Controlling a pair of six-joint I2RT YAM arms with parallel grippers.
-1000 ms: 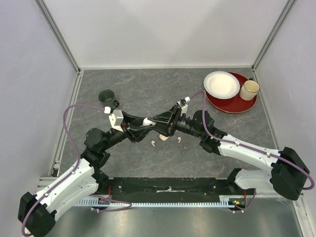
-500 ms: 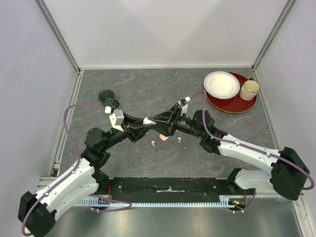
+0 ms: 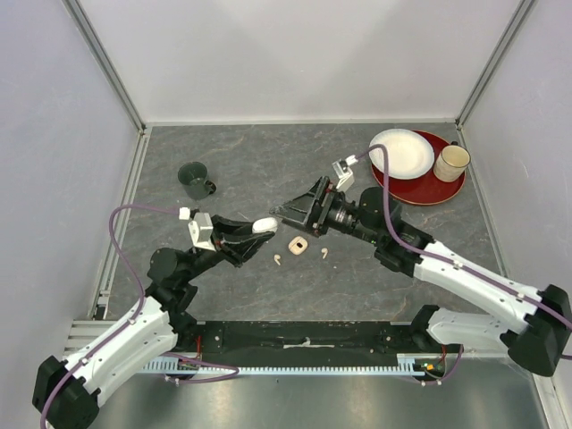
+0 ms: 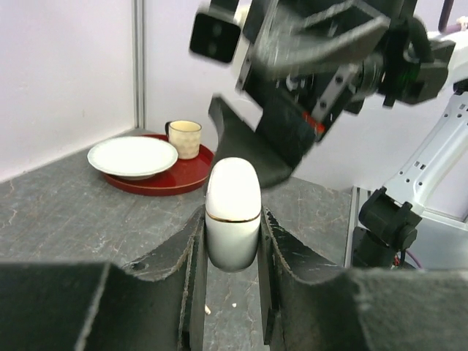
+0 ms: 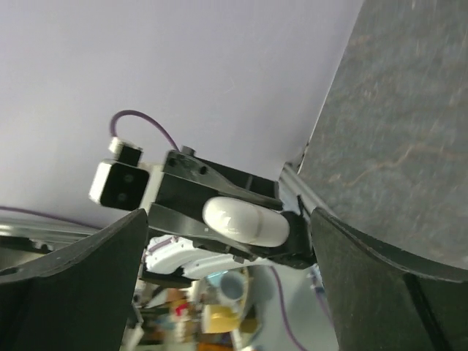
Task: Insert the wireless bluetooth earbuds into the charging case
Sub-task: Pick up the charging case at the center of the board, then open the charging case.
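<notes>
left jaws: clamped tight on the white charging case (image 4: 233,212), lid shut, held up off the tabletop (image 3: 268,170)
right jaws: spread wide, gripping nothing, moving just beside the case
earbuds (image 3: 280,260): two little beige ones lying loose on the tabletop near the case, not in it
far corner: plate (image 3: 401,153) on a red tray (image 3: 429,190)

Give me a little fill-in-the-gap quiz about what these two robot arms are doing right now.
1. The left fingers pinch a white case whose lid is ___.
2. The right fingers stand ___, holding nothing.
3. The plate and mug sit on a tray coloured ___.
4. The dark cup stands on the ___ arm's side.
Missing words: closed, open, red, left.
</notes>
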